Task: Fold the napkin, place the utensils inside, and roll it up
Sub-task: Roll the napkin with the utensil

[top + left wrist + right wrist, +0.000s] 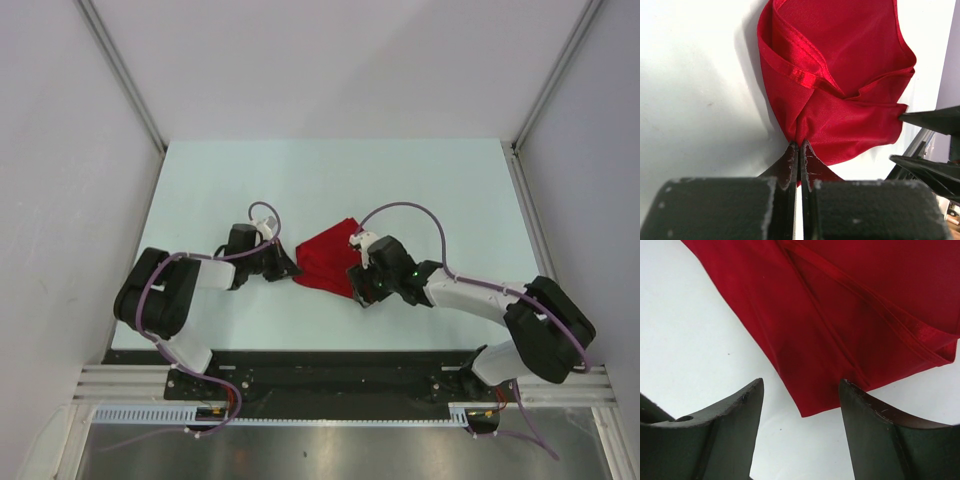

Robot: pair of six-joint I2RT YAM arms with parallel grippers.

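The red napkin [325, 260] lies bunched and folded on the pale table between my two grippers. My left gripper [291, 270] is at its left edge, shut on a pinched fold of the cloth [799, 144]. The napkin [840, 75] spreads away from those tips in loose layers with a hemmed edge on top. My right gripper [360, 283] is at the napkin's near right side and stands open [801, 383]. A corner of the napkin [840, 315] lies flat between its fingertips, touching neither. The utensils are out of view.
The pale green table [200, 190] is walled in by white panels at the back and both sides. The right gripper's dark fingers [932, 120] show at the right edge of the left wrist view, close to the cloth.
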